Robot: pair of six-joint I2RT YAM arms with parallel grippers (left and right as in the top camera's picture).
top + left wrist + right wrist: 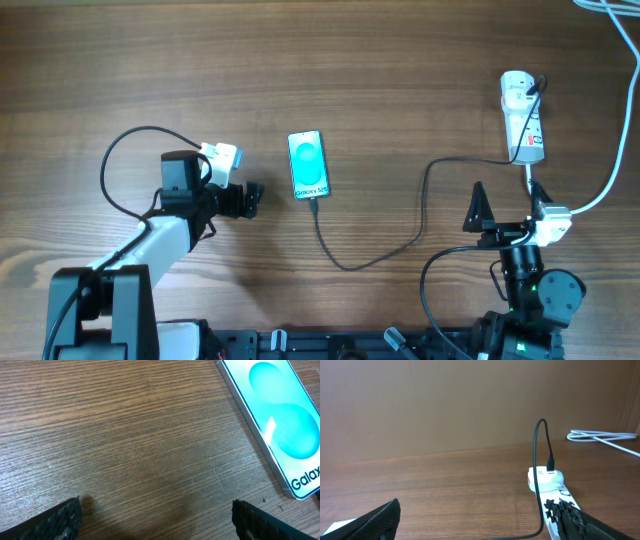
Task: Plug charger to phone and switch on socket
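The phone (308,165) lies face up mid-table, its teal screen lit; its edge shows in the left wrist view (280,425). The thin black charger cable (350,266) meets the phone's near end, loops across the table and rises to a white adapter in the far end of the socket (522,120). In the right wrist view the socket (546,480) lies just ahead. My left gripper (257,197) is open and empty just left of the phone (157,520). My right gripper (506,198) is open and empty, its right finger just short of the socket's near end (477,522).
A thick white cable (615,170) curves down the table's right side from the far right corner; it also shows in the right wrist view (600,436). Bare wood lies between the phone and the socket, crossed only by the black cable.
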